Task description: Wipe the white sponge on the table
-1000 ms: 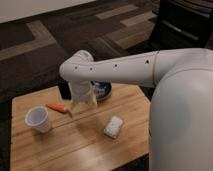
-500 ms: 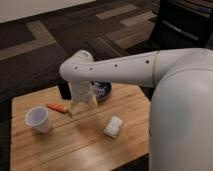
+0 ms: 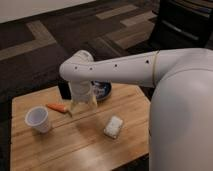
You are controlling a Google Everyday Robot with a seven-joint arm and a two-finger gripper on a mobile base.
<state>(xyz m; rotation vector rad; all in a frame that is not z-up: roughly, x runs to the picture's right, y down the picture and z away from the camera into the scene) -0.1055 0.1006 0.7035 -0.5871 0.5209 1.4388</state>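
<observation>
The robot's thick white arm (image 3: 125, 67) is stretching out from its bulky body on the right side of the view. It is running almost level above the back half of the surface (image 3: 70, 147). At its far end a rounded joint (image 3: 79, 67) is turning the arm sharply, so the last short section is pointing straight down.

The claw (image 3: 83, 104) is hanging from that section over the back middle of the wooden surface. It is hanging just right of an orange carrot (image 3: 57, 107) and just in front of a dark blue bowl (image 3: 101, 91). From where I am standing I can see that the claw is partly open. It is hovering well above the wood.

The white sponge (image 3: 114, 126) is lying flat on the surface, nearer to me and to the right of the claw, clearly apart from it. It is sitting slightly askew, with bare wood between it and the robot's body.

A white cup (image 3: 38, 119) is standing upright near the left edge, in front of the carrot's left end. A dark boxy thing (image 3: 63, 90) is sitting at the back edge, partly hidden behind the downturned arm.
</observation>
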